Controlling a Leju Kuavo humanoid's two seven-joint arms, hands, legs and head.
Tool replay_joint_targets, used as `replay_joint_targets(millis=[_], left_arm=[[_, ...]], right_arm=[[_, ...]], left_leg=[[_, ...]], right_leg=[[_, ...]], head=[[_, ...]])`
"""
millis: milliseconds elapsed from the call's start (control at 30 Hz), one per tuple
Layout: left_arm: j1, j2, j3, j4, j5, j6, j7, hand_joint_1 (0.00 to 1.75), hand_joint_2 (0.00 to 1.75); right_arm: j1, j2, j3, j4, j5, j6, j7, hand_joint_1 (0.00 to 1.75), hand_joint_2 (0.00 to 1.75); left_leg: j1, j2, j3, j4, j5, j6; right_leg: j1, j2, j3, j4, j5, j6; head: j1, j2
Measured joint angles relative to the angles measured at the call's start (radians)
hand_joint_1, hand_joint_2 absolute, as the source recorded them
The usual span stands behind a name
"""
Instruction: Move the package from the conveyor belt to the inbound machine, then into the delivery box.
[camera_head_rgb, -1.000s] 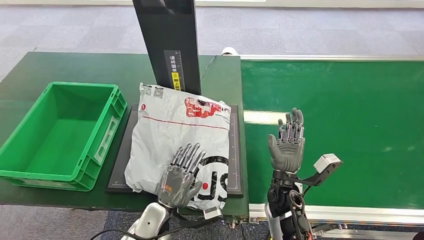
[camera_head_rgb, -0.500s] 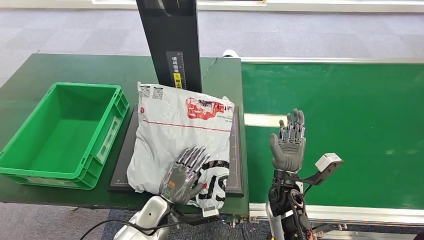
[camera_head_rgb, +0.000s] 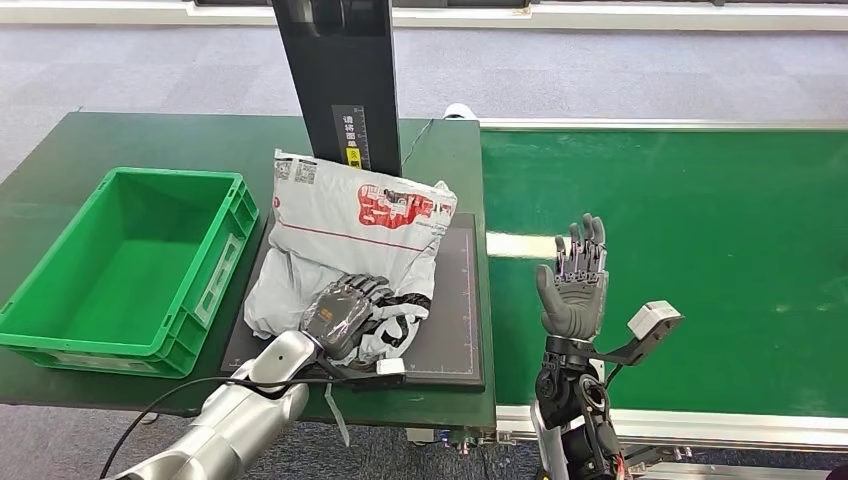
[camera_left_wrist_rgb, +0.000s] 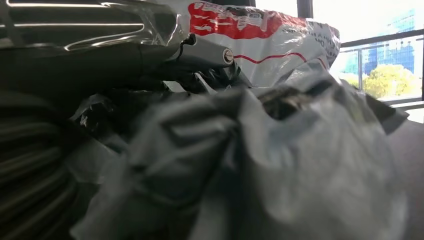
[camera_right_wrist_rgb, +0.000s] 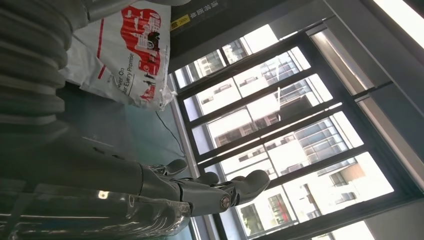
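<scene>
I stand at a parcel-sorting station — a logistics test floor inside an office-type building. A wide green conveyor belt (camera_head_rgb: 690, 260) with an aluminium edge runs beside a green-topped table (camera_head_rgb: 150, 140). On it sit a black scanning platform (camera_head_rgb: 455, 330) under a dark post (camera_head_rgb: 340, 80) with a printed scale, and a green plastic crate (camera_head_rgb: 60, 345). Grey carpet tiles (camera_head_rgb: 600, 70) cover the floor — tall windows (camera_right_wrist_rgb: 280, 130) face other buildings.
</scene>
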Motion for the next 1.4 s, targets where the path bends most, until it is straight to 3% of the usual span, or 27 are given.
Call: replay_joint_targets(millis=[233,833,933,1033,1200,1400], left_arm=[[-0.028,0.009,-0.01,0.032,0.008,-0.009,0.002,1.75,1.75],[-0.006,0.011,-0.018,0.037,0.078,0.097,-0.01,1.75,1.75],[0.022,0.01,-0.006,0.011,0.182,0.2,-0.083,1.75,1.75],[0.069,0.01,0.029,-0.072,0.385,0.273,-0.217,1.75,1.75],[0.11,0.028,0.119,-0.279,0.773,0.277,-0.42,1.75,1.75],[0.169,0.061,0.233,-0.527,0.905,0.28,-0.498,1.75,1.75]], right_arm=[[0.0,0.0,0.0,0.008,0.002,-0.005,0.0,0.0,1.75],[-0.001,0.0,0.0,0.022,0.005,-0.015,0.0,0.0,1.75],[0.002,0.0,0.0,0.024,0.005,-0.016,0.0,0.0,1.75],[0.013,0.0,-0.001,0.025,0.006,-0.015,0.0,0.0,1.75],[0.034,0.0,-0.004,0.025,0.007,-0.015,0.0,0.0,1.75],[0.04,0.0,-0.009,0.025,0.003,-0.013,0.0,0.0,1.75]], left_leg=[[0.0,0.0,-0.001,0.0,-0.002,-0.001],[0.0,0.0,-0.004,0.0,-0.002,-0.001],[0.0,0.001,-0.005,0.0,-0.002,-0.001],[0.0,0.0,-0.009,0.001,-0.001,0.0],[0.0,0.0,-0.018,0.001,0.0,0.001],[0.0,0.001,-0.021,0.001,-0.001,0.001]], right_leg=[[0.0,0.0,0.0,0.0,-0.001,0.0],[0.0,0.0,-0.004,0.0,-0.001,0.001],[0.0,0.001,-0.007,0.0,-0.001,0.001],[0.0,0.001,-0.012,0.001,-0.001,0.001],[0.0,0.001,-0.02,0.001,0.0,0.001],[0.0,0.001,-0.023,0.001,0.0,0.001]], head=[[0.0,0.0],[0.0,0.0],[0.0,0.0],[0.0,0.0],[0.0,0.0],[0.0,0.0]])
